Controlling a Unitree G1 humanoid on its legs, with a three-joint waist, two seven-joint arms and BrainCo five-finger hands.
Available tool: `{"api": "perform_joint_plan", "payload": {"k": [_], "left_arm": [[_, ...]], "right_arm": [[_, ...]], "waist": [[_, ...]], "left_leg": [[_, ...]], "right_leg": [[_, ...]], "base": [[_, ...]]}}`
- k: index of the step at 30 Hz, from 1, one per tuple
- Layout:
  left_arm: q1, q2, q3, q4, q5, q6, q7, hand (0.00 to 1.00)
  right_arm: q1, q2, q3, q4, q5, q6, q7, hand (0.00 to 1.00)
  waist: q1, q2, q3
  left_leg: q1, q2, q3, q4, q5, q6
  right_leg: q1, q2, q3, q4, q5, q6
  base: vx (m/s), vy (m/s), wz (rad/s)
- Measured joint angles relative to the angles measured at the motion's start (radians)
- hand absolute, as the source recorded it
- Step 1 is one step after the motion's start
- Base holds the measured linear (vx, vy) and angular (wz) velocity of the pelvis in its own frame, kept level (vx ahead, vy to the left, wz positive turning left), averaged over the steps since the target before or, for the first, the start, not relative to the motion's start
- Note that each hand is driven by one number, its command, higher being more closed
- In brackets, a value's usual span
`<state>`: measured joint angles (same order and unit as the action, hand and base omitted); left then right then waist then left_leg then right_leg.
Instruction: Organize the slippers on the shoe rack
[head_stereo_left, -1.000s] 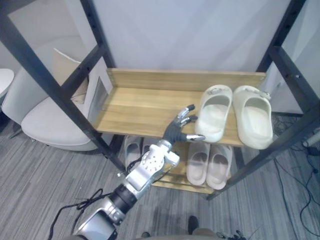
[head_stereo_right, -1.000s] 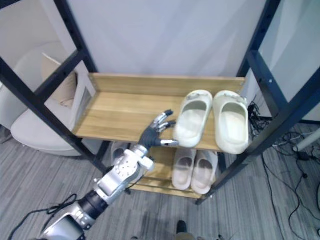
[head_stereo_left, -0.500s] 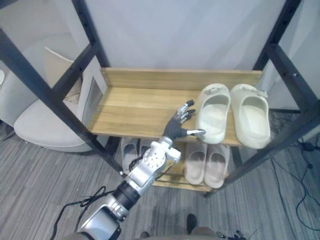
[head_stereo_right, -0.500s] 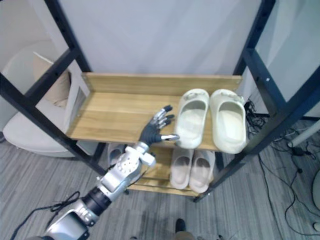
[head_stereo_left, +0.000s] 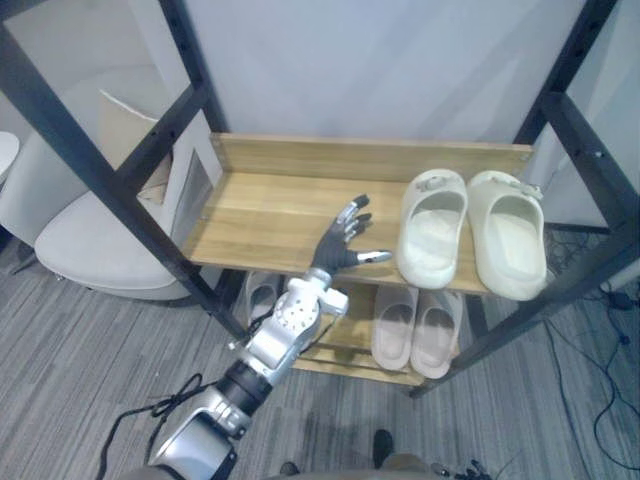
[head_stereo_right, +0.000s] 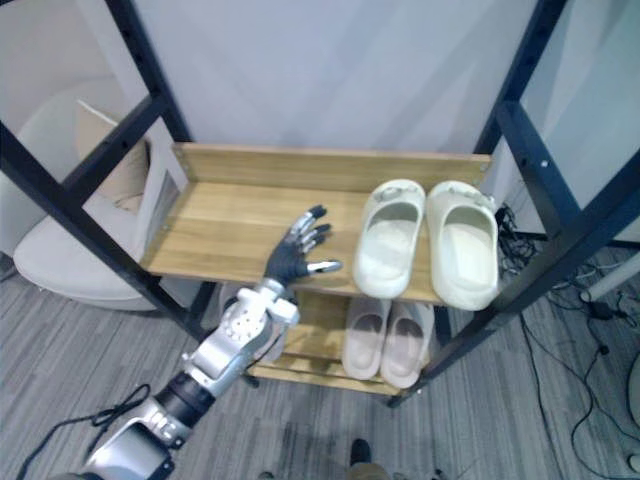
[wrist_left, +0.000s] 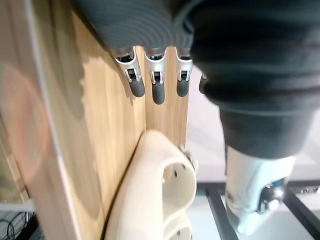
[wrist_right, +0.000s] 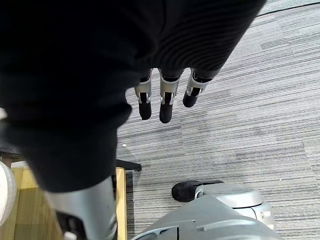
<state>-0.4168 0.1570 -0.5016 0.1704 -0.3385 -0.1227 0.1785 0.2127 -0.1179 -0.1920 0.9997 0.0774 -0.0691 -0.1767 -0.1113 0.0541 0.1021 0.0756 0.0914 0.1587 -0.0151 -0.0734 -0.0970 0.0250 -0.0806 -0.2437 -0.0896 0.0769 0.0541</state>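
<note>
Item, head views: my left hand (head_stereo_left: 338, 248) was held over the front half of the top shelf (head_stereo_left: 262, 212) of the shoe rack (head_stereo_left: 95, 165), back of the hand upward, fingers straight and slightly fanned, thumb stuck out sideways, nothing in it. Item, cream slippers: the near slipper (head_stereo_left: 431, 238) lay just off my thumb tip with a thin gap between. Its mate (head_stereo_left: 508, 245) lay beside it on the side away from my hand, and both had their toes toward the wall (head_stereo_left: 370, 60). Item, lower shelf: a pale pair (head_stereo_left: 415, 330) stood below my palm side, and a greyish pair (head_stereo_left: 264, 296) lay under my forearm, partly hidden by it. Item, left wrist view: this added close detail, my fingertips (wrist_left: 158, 93) hovering over the plank seam in the wood, with the near slipper's rounded, hole-punched end past them and bare wood between. Item, right wrist view: this supplied my right hand (wrist_right: 165, 106), hanging with fingers loose and nearly straight, empty, above the carpet (wrist_right: 250, 100), with a corner of a wooden board below it. Item, surface: light wooden planks with a raised back edge, carried in a black metal frame. Item, room: grey striped carpet ran under the rack, a white chair (head_stereo_left: 80, 240) with a beige cushion (head_stereo_left: 125, 125) stood beyond the post on the back side of my hand, and the plain white wall rose past my fingertips.
</note>
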Motion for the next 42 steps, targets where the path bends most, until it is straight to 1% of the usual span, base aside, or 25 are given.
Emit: {"api": "perform_joint_plan", "payload": {"k": [2,6,9,11,13,20,21,23,27,28,30,31,33,36,38,40,41,42], "left_arm": [[0.017,0.025,0.004,-0.053,-0.020,0.001,0.013,0.00],[0.063,0.064,0.014,-0.180,-0.065,-0.002,0.001,0.00],[0.160,0.091,0.011,-0.301,-0.122,-0.027,-0.056,0.00],[0.239,0.107,-0.001,-0.351,-0.173,-0.032,-0.103,0.00],[0.292,0.118,-0.012,-0.354,-0.195,-0.031,-0.137,0.00],[0.483,0.225,-0.067,-0.341,-0.210,-0.019,-0.258,0.00],[0.506,0.225,-0.066,-0.285,-0.202,-0.019,-0.280,0.00],[0.517,0.222,-0.067,-0.215,-0.181,-0.018,-0.292,0.00],[0.522,0.211,-0.062,0.006,-0.051,-0.009,-0.290,0.00],[0.522,0.198,-0.053,0.069,-0.021,0.001,-0.288,0.00],[0.516,0.145,-0.003,0.207,0.024,0.009,-0.263,0.00],[0.513,0.132,0.013,0.240,0.031,0.011,-0.258,0.00],[0.504,0.106,0.048,0.336,0.087,0.016,-0.236,0.00],[0.478,0.080,0.093,0.503,0.175,0.022,-0.201,0.00],[0.463,0.059,0.155,0.616,0.211,0.027,-0.189,0.00],[0.464,0.049,0.198,0.671,0.232,0.034,-0.170,0.00],[0.463,0.042,0.244,0.730,0.266,0.047,-0.151,0.00],[0.464,0.042,0.264,0.759,0.283,0.050,-0.138,0.00]], "right_arm": [[0.000,0.000,0.001,0.000,0.000,0.000,0.000,0.00],[-0.005,-0.001,0.002,0.001,-0.001,0.000,0.006,0.00],[-0.008,-0.003,0.004,0.001,-0.003,0.000,0.014,0.00],[-0.008,-0.005,0.006,0.003,-0.027,0.001,0.022,0.00],[-0.008,-0.009,0.012,0.004,-0.039,0.001,0.029,0.00],[-0.033,-0.036,0.040,0.040,-0.039,0.002,0.051,0.00],[-0.039,-0.042,0.040,0.040,-0.039,0.002,0.052,0.00],[-0.045,-0.043,0.040,0.040,-0.039,0.002,0.053,0.00],[-0.058,-0.042,0.044,0.042,-0.040,0.002,0.052,0.00],[-0.060,-0.041,0.047,0.042,-0.040,0.002,0.052,0.00],[-0.065,-0.038,0.048,0.044,-0.040,0.002,0.049,0.00],[-0.065,-0.037,0.048,0.044,-0.040,0.002,0.049,0.00],[-0.067,-0.036,0.047,0.047,-0.040,0.002,0.046,0.00],[-0.069,-0.031,0.046,0.052,-0.040,0.002,0.040,0.00],[-0.074,-0.026,0.045,0.080,-0.040,0.002,0.039,0.00],[-0.074,-0.020,0.037,0.085,-0.040,0.005,0.038,0.00],[-0.075,-0.012,0.036,0.086,-0.040,0.007,0.035,0.00],[-0.074,-0.007,0.035,0.086,-0.040,0.008,0.034,0.00]], "waist": [[0.001,-0.001,0.001],[0.008,-0.001,0.001],[0.012,0.000,0.001],[0.017,0.000,0.000],[0.028,0.001,0.000],[0.047,0.001,0.000],[0.051,0.001,0.000],[0.052,0.001,0.000],[0.054,-0.002,0.000],[0.054,-0.004,-0.001],[0.056,-0.013,-0.006],[0.056,-0.016,-0.008],[0.061,-0.027,-0.015],[0.062,-0.040,-0.023],[0.062,-0.047,-0.027],[0.064,-0.049,-0.029],[0.064,-0.050,-0.030],[0.064,-0.050,-0.030]], "left_leg": [[0.002,-0.001,-0.005,0.000,0.000,0.000],[0.005,-0.005,-0.007,0.000,0.001,0.001],[0.007,-0.006,-0.007,0.000,0.001,0.002],[0.009,-0.005,-0.006,0.000,0.001,0.002],[0.010,-0.005,-0.005,0.000,0.001,0.002],[0.009,-0.004,-0.004,0.000,0.001,0.003],[0.009,-0.004,-0.004,0.000,0.001,0.003],[0.008,-0.004,-0.004,0.000,0.001,0.003],[0.003,-0.002,-0.004,0.001,0.001,0.002],[0.003,-0.001,-0.003,0.001,0.000,0.002],[0.000,0.003,0.001,0.001,0.000,0.001],[0.000,0.003,0.002,0.001,-0.001,0.000],[0.000,0.007,0.014,0.001,-0.002,-0.002],[0.006,0.009,0.024,0.001,-0.005,-0.004],[0.012,0.010,0.032,0.001,-0.007,-0.003],[0.016,0.010,0.041,0.001,-0.010,-0.003],[0.021,0.009,0.048,0.001,-0.012,-0.003],[0.025,0.009,0.051,0.001,-0.014,-0.002]], "right_leg": [[0.005,-0.001,-0.005,0.000,-0.001,0.001],[0.011,-0.006,-0.009,0.000,-0.002,0.003],[0.012,-0.007,-0.008,0.000,-0.002,0.003],[0.014,-0.007,-0.007,0.000,-0.002,0.003],[0.014,-0.006,-0.005,0.000,-0.002,0.003],[0.012,-0.006,-0.001,0.000,-0.002,0.003],[0.011,-0.005,0.001,0.000,-0.003,0.003],[0.011,-0.005,0.002,0.000,-0.003,0.003],[0.007,-0.002,0.005,0.000,-0.004,0.003],[0.006,0.000,0.007,0.000,-0.005,0.003],[0.002,0.004,0.013,0.000,-0.005,0.002],[0.000,0.005,0.014,0.000,-0.005,0.002],[-0.006,0.009,0.025,0.000,-0.005,0.001],[-0.006,0.013,0.035,0.000,-0.005,0.001],[-0.005,0.013,0.042,0.000,-0.005,0.000],[-0.004,0.014,0.051,0.000,-0.005,0.000],[-0.003,0.014,0.058,0.000,-0.004,-0.001],[-0.002,0.014,0.062,0.000,-0.003,-0.001]], "base": [[0.03,0.012,0.09],[0.00,0.005,0.02],[0.00,0.000,0.00],[0.00,0.000,0.00],[0.00,0.000,0.00],[0.00,0.000,0.00],[0.00,0.000,0.00],[0.00,0.000,0.00],[0.00,0.000,0.00],[0.00,0.000,0.00],[0.00,-0.001,-0.05],[0.00,-0.007,-0.09],[0.01,-0.011,-0.15],[0.01,-0.006,-0.12],[0.00,0.003,-0.10],[0.00,0.009,-0.15],[-0.01,0.009,-0.14],[-0.01,0.006,-0.14]]}}
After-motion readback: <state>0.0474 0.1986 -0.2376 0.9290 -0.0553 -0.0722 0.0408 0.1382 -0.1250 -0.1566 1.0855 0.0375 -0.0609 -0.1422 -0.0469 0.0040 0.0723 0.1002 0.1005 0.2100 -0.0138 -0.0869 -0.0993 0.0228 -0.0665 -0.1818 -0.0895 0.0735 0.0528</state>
